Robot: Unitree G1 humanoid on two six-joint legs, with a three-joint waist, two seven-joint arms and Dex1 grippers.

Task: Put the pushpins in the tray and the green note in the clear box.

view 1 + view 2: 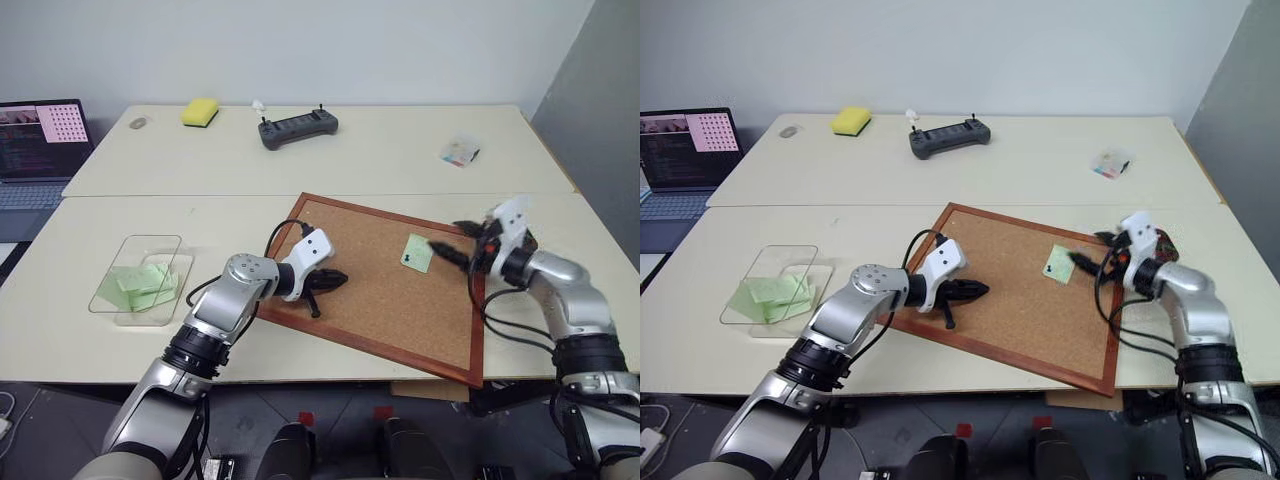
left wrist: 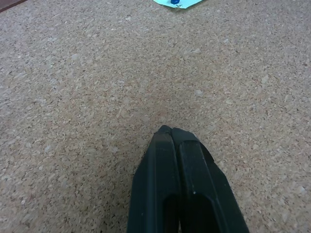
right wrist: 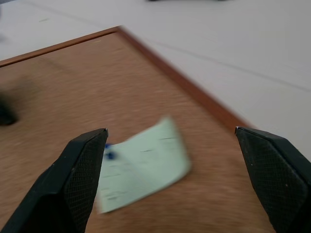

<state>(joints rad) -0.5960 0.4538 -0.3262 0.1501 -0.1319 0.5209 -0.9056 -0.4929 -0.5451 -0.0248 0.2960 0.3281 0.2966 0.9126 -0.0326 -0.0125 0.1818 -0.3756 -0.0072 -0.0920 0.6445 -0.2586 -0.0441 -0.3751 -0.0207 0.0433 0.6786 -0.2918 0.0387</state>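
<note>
The green note [image 1: 417, 252] lies on the cork board's right part, fixed by a dark pushpin [image 3: 110, 155] at its lower edge. My right gripper [image 1: 447, 250] hovers just right of the note, open, its fingers [image 3: 82, 174] spread wider than the note [image 3: 143, 165]. My left gripper [image 1: 338, 280] is shut and empty, its tip [image 2: 171, 130] on the bare cork at the board's left part. The clear box [image 1: 140, 245] sits at the left of the table with other green notes inside. A dark sliver behind my right wrist may be the tray [image 1: 1170, 244].
The cork board [image 1: 380, 310] has a wooden frame and lies slanted on the near table. At the back are a laptop [image 1: 40, 150], a yellow sponge [image 1: 200, 112], a dark controller [image 1: 298, 127] and a small clear packet [image 1: 460, 153].
</note>
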